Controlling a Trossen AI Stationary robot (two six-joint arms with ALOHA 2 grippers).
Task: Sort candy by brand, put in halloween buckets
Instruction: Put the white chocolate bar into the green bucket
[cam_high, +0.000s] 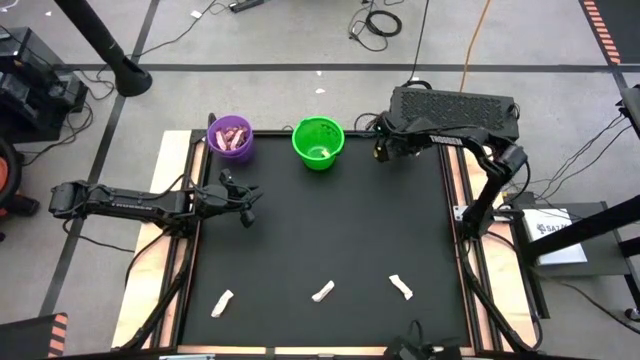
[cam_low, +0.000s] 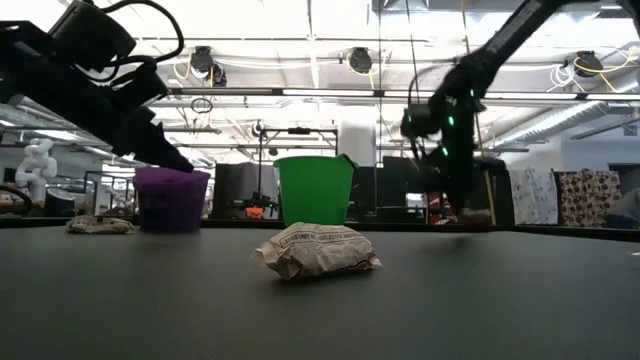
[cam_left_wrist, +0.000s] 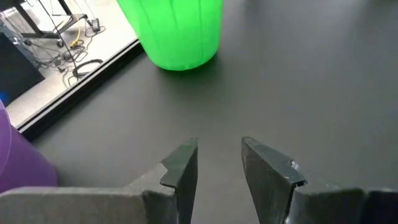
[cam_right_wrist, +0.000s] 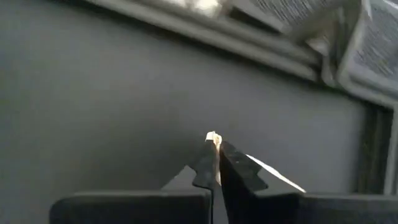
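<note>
Three white-cream candy bars (cam_high: 323, 291) bear unreadable print; left pincer (cam_left_wrist: 217, 163) released, right pincer (cam_right_wrist: 217, 157) clenched.

The right tool (cam_right_wrist: 217, 163) pinches a cream scrap (cam_right_wrist: 212, 137), mostly hidden and unidentifiable.

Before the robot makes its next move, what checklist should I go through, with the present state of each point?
1. Right tool holds a white candy: ok, shut on a small piece.
2. Right tool is over the green bucket: not ok, it is beside it.
3. Left tool is empty and open: ok.
4. Purple bucket upright, holds pink candy: ok.
5. White candies left on the mat: not ok, three remain.
</note>
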